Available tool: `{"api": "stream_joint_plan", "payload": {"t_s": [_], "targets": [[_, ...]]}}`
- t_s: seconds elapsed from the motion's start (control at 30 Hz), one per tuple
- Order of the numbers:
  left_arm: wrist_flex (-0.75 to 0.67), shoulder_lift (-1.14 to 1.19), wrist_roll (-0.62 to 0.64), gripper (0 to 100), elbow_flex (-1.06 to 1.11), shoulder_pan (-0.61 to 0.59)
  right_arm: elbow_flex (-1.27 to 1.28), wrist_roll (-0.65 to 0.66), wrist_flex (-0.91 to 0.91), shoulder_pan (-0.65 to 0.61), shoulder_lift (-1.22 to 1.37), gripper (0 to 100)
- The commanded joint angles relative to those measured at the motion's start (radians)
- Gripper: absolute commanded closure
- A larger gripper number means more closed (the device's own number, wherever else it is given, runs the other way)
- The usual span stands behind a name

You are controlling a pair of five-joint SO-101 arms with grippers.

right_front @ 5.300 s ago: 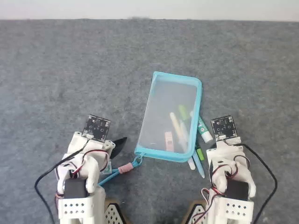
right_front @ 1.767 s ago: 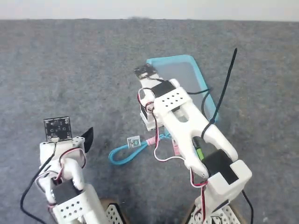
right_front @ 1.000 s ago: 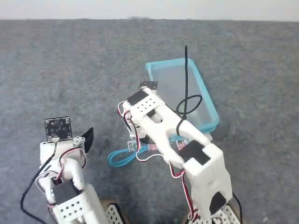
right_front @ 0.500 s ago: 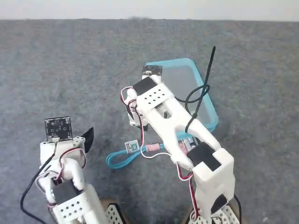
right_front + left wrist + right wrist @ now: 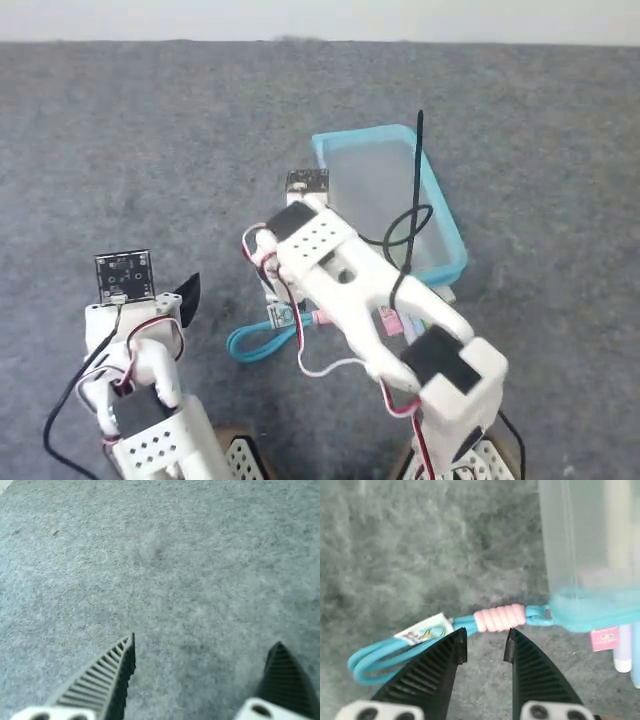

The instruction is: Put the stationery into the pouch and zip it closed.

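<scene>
Since half a second ago the right arm (image 5: 340, 260) has swung a little toward 9 o'clock and pulled back toward 6, so its wrist is now beside the left edge of the pouch (image 5: 385, 195). The left arm (image 5: 160, 405) has not shifted.

Nearest, at about 7 o'clock on the grey table (image 5: 150, 130), the left gripper (image 5: 204, 645) hangs over bare felt. Its fingers (image 5: 107, 680) are spread wide with nothing between them.

The right arm's base stands toward 5 o'clock, and the arm stretches from there toward 11. The right gripper (image 5: 485, 632) points down at the strap (image 5: 375, 655). Its fingers (image 5: 435, 670) are a narrow gap apart and hold nothing, the tips just short of the pink collar (image 5: 500, 617) on the strap.

From the collar the teal strap loops off toward 8 o'clock, with a small white tag (image 5: 422, 628) lying on it beside the collar. Toward 3 o'clock the strap joins the pouch's near corner.

At the pouch's near edge a pink eraser (image 5: 604, 639) and pale pen ends (image 5: 622, 657) show just past the teal border. Farther off, the translucent pouch lies flat, its long side running toward 11 o'clock, with blurred pale shapes inside. Whether its zip is open cannot be told.
</scene>
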Motion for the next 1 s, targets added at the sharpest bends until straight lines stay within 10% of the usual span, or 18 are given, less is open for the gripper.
{"api": "stream_joint_plan", "payload": {"t_s": [0.0,0.97], "targets": [[-0.025,-0.020,-0.014,61,-0.008,0.005,0.106,-0.034,-0.119,-0.010,-0.120,86.5],[-0.023,-0.020,-0.014,61,-0.008,0.005,0.152,-0.132,-0.151,0.048,-0.035,86.4]]}}
